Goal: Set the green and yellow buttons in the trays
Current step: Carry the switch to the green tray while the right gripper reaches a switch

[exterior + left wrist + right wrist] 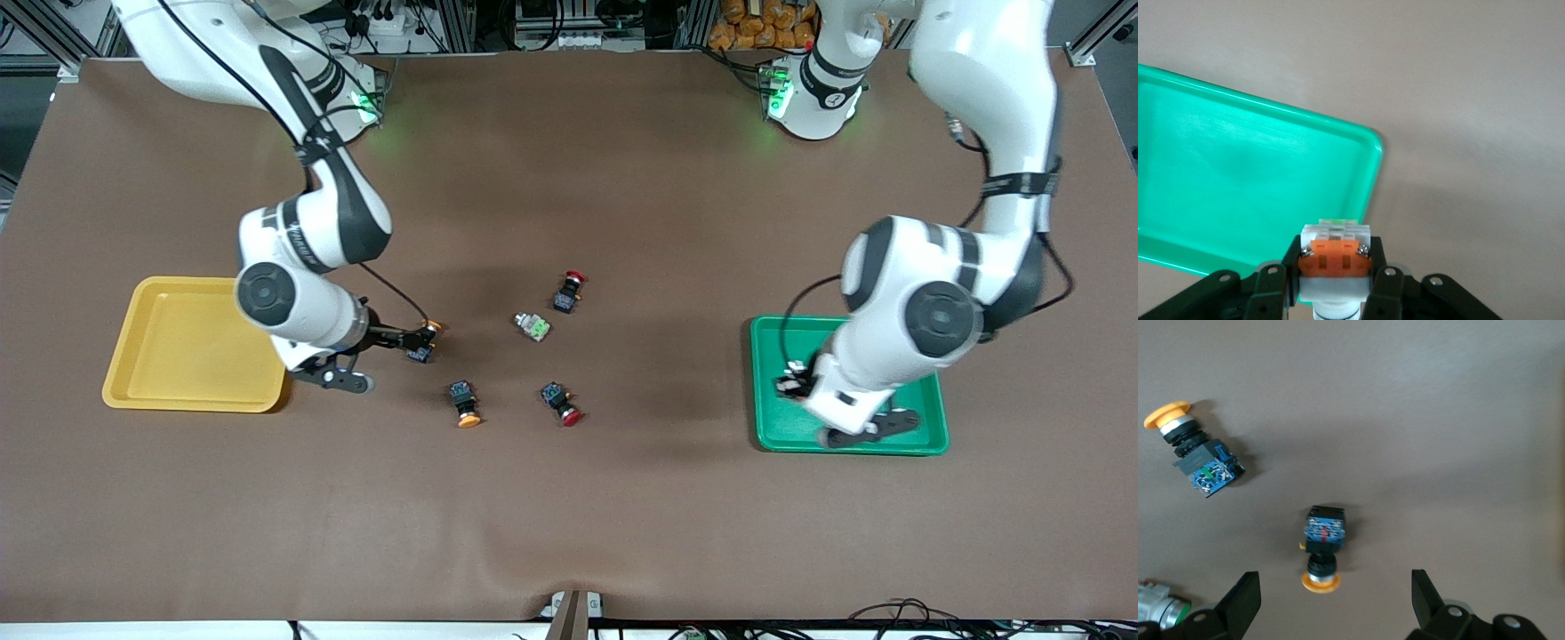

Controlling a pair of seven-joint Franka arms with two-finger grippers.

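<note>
**Left gripper clamped on orange-faced switch at green tray; right gripper spread over yellow-capped switch**

The left gripper (1333,280) hangs over the green tray (773,427), at its edge toward the table's middle. Its black fingers (1381,283) are clenched on a whitish-grey blocky switch (1334,257) with a ribbed body and an orange face held by two small screws. The tray is glossy moulded plastic, shallow, with rounded corners and a raised rim.

The right gripper (1335,600) sits low over the table beside the yellow tray (178,356), fingers released and spread wide, holding nothing. Between them lies a black-bodied switch (1322,550) with a round orange-yellow cap, on its side. A second yellow-capped switch (464,403) lies nearer the front camera, toward the table's middle.

The green-faced grey switch (532,326) rests near the table's centre. Two red-capped black switches lie on the table: one (569,291) just beside it, farther from the camera, the other (560,403) nearer.

The table covering (569,533) is matte brown sheet, faintly rippled at the edge nearest the camera. Aluminium framing and cables run along the base end.
</note>
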